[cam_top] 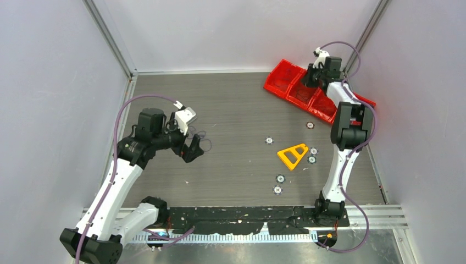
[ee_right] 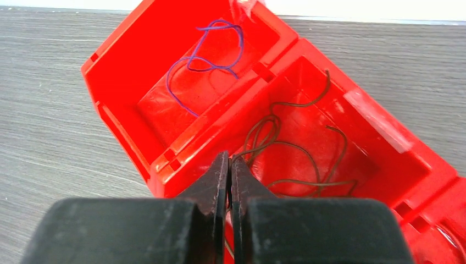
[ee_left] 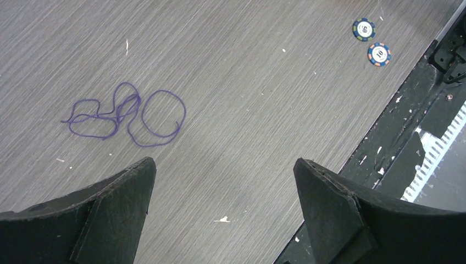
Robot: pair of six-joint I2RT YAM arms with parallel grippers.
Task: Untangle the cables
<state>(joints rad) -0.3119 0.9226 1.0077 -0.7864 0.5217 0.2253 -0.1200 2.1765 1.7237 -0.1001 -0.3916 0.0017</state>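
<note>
While my left arm hangs over the left part of the grey wood-grain table, my right arm is stretched to its far right corner.

My left gripper is wide open. Its two black fingers stand far apart and hold nothing. Just beyond them, nearer the left finger, a purple wire lies flat on the table in several loose loops. The loop furthest right is almost a full ring. The wire touches neither finger. Two poker chips lie side by side well away from the wire, close to the black strip along the table's near edge.

My right gripper is closed, its fingertips pressed together with only a hairline between them. It sits over the far part of a red tray that lies slantwise at the far right of the table. Seen from my right wrist, a brown wire curls in loose bends inside the right-hand compartment. One strand of it runs right up to my fingertips, but I cannot tell whether it is pinched between them. In the neighbouring compartment to the left, a bluish wire lies looped on the tray floor, apart from my fingers.

Between my two arms, nearer the right one, a yellow triangle lies flat on the table, with more poker chips scattered around it.
</note>
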